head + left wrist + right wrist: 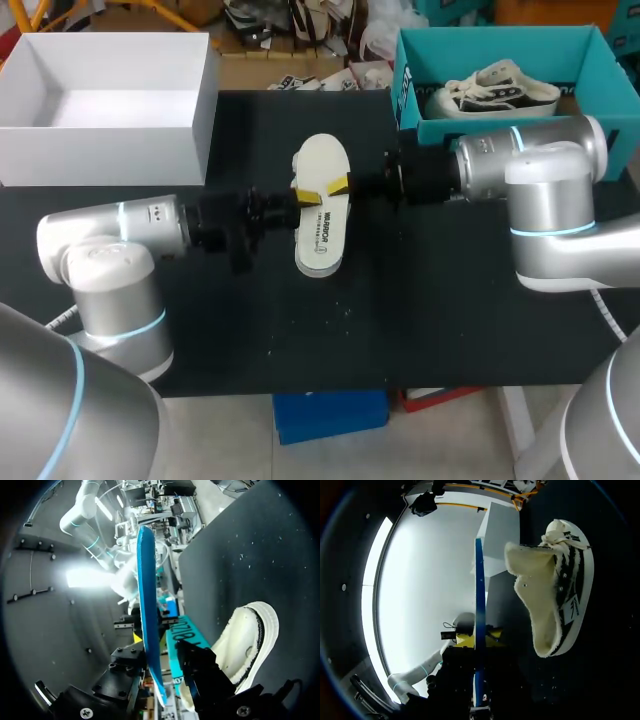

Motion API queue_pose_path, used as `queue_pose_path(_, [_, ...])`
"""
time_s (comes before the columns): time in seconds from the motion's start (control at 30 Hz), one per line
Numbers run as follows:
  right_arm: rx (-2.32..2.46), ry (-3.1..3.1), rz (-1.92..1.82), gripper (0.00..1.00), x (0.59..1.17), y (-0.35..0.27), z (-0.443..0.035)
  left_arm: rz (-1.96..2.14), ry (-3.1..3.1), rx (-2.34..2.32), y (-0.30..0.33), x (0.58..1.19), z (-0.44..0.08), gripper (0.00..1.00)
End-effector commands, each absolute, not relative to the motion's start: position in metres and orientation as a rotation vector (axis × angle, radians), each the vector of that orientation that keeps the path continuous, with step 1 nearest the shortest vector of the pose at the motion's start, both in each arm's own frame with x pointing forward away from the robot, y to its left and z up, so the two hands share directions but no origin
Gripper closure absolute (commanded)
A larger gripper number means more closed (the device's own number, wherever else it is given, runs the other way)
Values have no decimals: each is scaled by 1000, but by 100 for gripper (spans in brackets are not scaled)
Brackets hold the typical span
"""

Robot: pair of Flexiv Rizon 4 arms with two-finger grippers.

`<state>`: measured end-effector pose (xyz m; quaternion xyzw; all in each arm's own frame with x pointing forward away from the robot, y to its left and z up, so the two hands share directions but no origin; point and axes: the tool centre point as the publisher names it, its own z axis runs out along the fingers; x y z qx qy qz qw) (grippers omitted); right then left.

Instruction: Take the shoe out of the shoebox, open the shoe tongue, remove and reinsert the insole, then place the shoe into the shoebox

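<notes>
Insole (320, 225), thin and flat, cream on top and blue underneath, hangs level above the matte black tabletop (420, 300). The left pincer (305, 193) and right pincer (338, 186) each clamp one long edge. Below it lies the cream, black-striped shoe (555, 590), outside the teal cardboard shoebox (500, 128).

The left arm (150, 225) lies level, stretched inward from its elbow. The left claw (303, 193) is clamped on one long edge of the insole (320, 235). Facing it, the right arm (520, 160) is stretched level too, and the right claw (338, 185) pinches the opposite edge. The yellow tips stand near each other, nearly tip to tip. In each wrist view the insole passes edge-on between that claw's fingers (200, 667).
</notes>
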<state>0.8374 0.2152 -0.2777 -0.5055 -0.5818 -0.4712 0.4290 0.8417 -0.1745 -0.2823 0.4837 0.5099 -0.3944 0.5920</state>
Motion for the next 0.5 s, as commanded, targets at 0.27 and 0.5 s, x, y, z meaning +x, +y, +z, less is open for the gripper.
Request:
queue_pose_path(0.27, [-1265,-1454,-1173,100,838,216,-277,-919,1169,1129,-182,846,-282,73])
queue_pose_path(0.5, [-1265,-1454,-1173,100,838,216,-277,-922,1169,1134,-184,846,-281,100])
